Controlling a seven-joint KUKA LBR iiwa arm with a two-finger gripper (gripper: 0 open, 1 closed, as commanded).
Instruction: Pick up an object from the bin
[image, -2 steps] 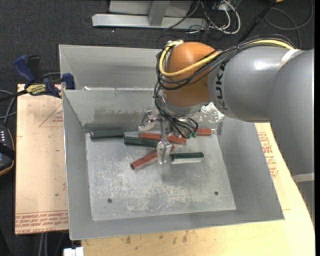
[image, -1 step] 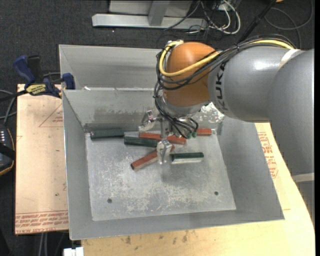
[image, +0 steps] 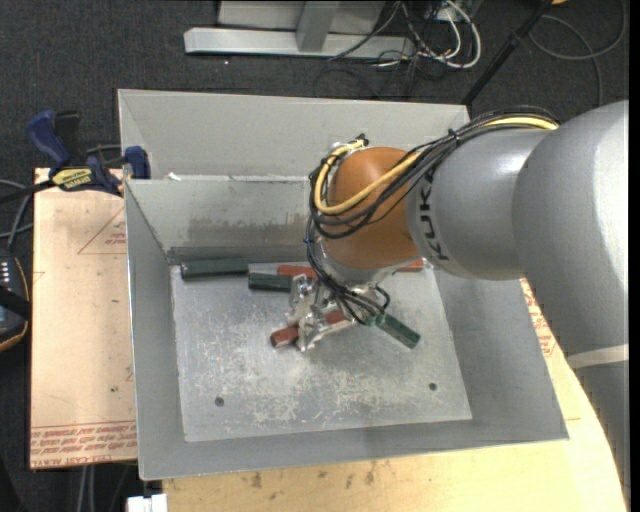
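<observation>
My gripper (image: 313, 322) is down on the bin floor near the middle, under the orange wrist cover. A small red-brown block (image: 283, 338) lies right at its tip on the left side, touching or nearly touching it. A dark green stick (image: 399, 331) lies slanted just right of the gripper, partly under the cables. Behind the gripper, a short dark green piece (image: 265, 281) and a red piece (image: 294, 270) rest close to the back wall.
A longer dark green bar (image: 213, 267) lies along the back wall at the left. A red-orange piece (image: 410, 265) peeks out under the arm at the right. The arm and its cover hide the bin's back right part.
</observation>
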